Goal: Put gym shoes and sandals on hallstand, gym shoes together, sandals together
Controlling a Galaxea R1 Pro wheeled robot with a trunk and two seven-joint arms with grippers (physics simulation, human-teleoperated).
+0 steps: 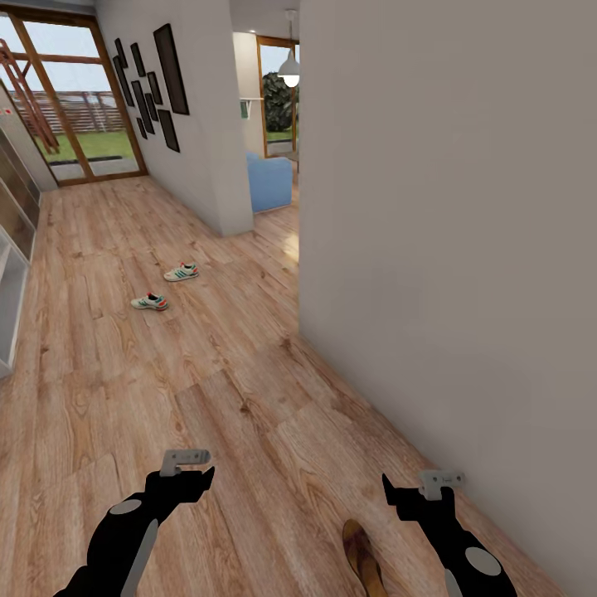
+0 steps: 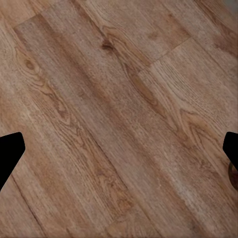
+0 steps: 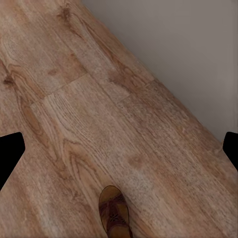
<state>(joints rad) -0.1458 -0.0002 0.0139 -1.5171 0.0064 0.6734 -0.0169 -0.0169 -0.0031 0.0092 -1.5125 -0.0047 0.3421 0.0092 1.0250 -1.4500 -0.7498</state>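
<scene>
Two white gym shoes with teal stripes lie apart on the wood corridor floor (image 1: pixel 249 431) well ahead, one (image 1: pixel 181 272) farther off and one (image 1: pixel 150 302) nearer. A dark brown sandal (image 1: pixel 365 560) (image 3: pixel 114 213) rests on the floor close in front of me, just inside my right arm. My left gripper (image 1: pixel 189 474) (image 2: pixel 119 153) hangs open over bare planks. My right gripper (image 1: pixel 414 491) (image 3: pixel 119 148) is also open, above the floor near the wall, the sandal a little behind its fingers. A white shelving unit, the hallstand (image 1: pixel 10 290), stands at the far left edge.
A grey wall (image 1: pixel 448 249) runs close along my right side, its corner ahead opening to a room with a blue armchair (image 1: pixel 269 181). Picture frames hang on the far wall (image 1: pixel 207 124), and glass doors (image 1: pixel 75 99) close the corridor's end.
</scene>
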